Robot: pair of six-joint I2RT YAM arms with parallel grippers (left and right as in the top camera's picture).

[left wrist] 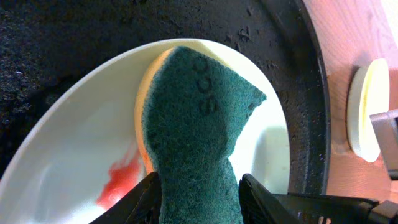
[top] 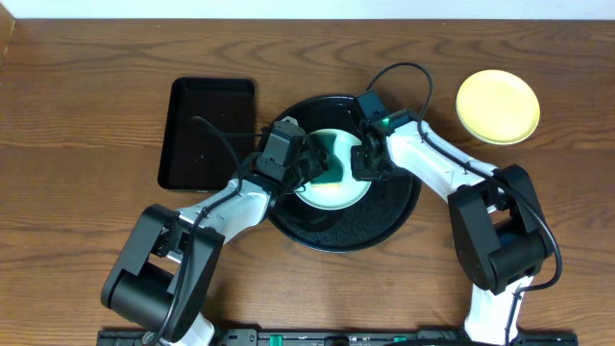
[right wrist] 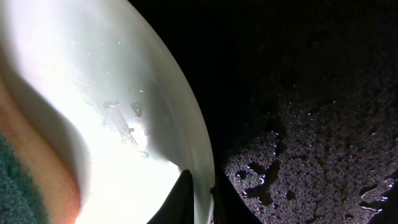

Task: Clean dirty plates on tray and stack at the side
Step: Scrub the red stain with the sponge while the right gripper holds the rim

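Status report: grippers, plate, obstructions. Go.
Left gripper part open around sponge, against mint plate in round tray. Right gripper shut on plate rim. Red smear on plate. Nothing blocking; yellow plate off to the side.

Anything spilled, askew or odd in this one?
Only a red smear on the mint plate, beside the sponge, and wet patches on the round tray. Both fit washing; nothing looks askew or damaged.
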